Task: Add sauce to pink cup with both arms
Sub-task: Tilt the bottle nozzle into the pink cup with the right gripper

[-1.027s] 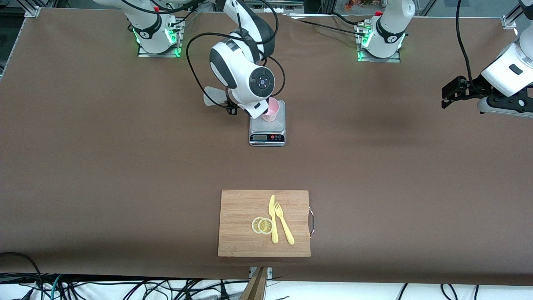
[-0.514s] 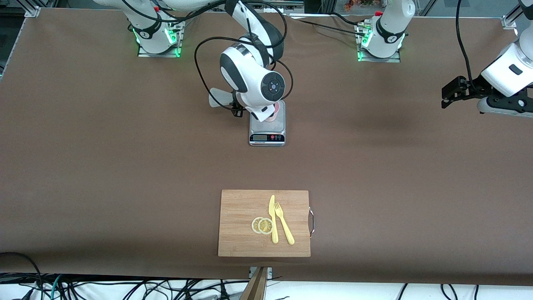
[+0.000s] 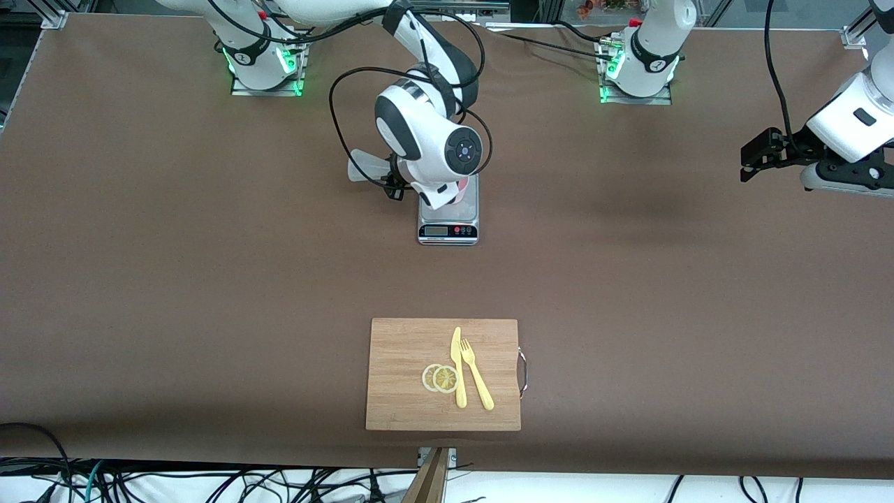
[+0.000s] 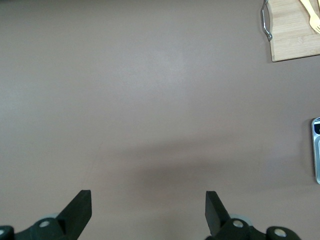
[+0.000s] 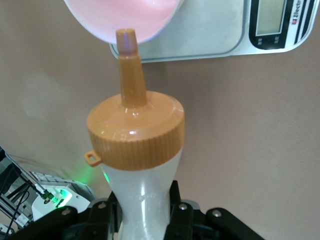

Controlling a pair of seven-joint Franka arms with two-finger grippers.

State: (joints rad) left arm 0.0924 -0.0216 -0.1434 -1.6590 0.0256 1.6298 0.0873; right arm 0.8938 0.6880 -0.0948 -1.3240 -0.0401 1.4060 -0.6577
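We see the right gripper point(image 5: 142, 212) clenched on the sauce point(image 5: 137, 150), whose long axis runs straight out from the jaws, orange nozzle pointing at the pink cup point(image 5: 125, 17) on the scale point(image 3: 448, 218). The left gripper point(image 4: 147, 212) waits, jaws released, over bare table point(image 4: 150, 100).

Sauce bottle point(image 5: 142, 165) tilted, orange nozzle at pink cup point(image 5: 125, 17) rim (seemingly touching).

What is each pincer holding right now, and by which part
Right pincer grips the sauce bottle by its body below the cap; left pincer holds nothing.
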